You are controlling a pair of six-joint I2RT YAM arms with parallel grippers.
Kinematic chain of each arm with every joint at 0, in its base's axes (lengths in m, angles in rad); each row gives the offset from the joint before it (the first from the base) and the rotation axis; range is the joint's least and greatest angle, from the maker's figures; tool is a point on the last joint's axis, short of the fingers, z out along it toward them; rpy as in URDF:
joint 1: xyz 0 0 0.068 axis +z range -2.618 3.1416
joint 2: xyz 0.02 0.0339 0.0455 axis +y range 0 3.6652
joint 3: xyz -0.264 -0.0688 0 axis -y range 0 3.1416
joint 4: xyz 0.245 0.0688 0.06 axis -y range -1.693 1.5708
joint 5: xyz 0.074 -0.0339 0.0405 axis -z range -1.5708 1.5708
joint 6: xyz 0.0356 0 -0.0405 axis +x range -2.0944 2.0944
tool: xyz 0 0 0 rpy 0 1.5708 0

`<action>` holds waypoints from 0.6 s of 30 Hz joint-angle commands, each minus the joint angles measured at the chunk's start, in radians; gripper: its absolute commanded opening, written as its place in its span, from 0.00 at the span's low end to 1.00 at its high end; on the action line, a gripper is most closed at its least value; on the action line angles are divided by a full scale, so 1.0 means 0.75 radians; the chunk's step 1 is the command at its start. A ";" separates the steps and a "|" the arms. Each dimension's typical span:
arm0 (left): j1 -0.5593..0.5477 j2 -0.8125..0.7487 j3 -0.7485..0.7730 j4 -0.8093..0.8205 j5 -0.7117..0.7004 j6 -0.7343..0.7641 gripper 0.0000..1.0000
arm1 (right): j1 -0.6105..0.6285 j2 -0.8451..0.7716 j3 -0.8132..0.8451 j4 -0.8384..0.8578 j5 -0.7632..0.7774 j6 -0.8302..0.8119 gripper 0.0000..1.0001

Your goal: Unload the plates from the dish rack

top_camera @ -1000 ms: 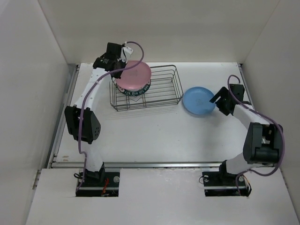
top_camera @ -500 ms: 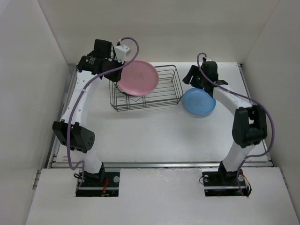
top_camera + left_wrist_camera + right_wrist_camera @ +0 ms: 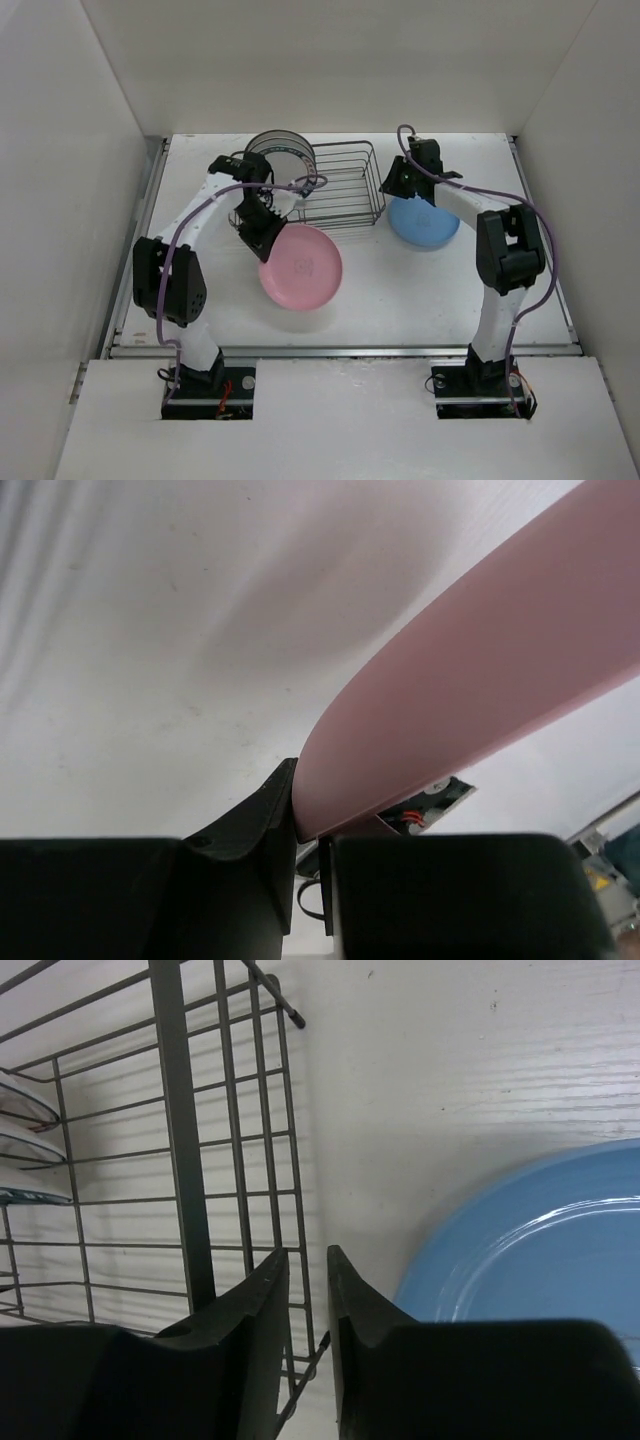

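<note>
The left gripper (image 3: pixel 308 815) is clamped on the rim of the pink plate (image 3: pixel 303 268), a finger on each face of the edge, so the plate reaches out from the jaws nearly flat and face up. That hold suits laying it down on the table (image 3: pixel 400 300) in the open patch just in front of the dish rack (image 3: pixel 345 195). From the wrist view its underside is still well above the surface. The blue plate (image 3: pixel 425 220) lies flat on the table just to the right of the rack, apart from the pink one, so by my reading the two are being spread side by side rather than stacked. The other plates (image 3: pixel 279 152) stand on edge at the rack's far left end, propped upright there. The right gripper (image 3: pixel 308 1290) sits at the rack's right end wall, between it and the blue plate, its fingers drawn close with a thin gap into which a rack wire seems to run – whether it pinches that wire, perhaps to steady the rack, or holds nothing, I cannot tell
</note>
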 commanded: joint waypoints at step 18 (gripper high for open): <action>-0.131 0.131 0.005 0.026 -0.071 -0.053 0.00 | 0.058 -0.446 -0.183 0.113 0.148 0.034 0.61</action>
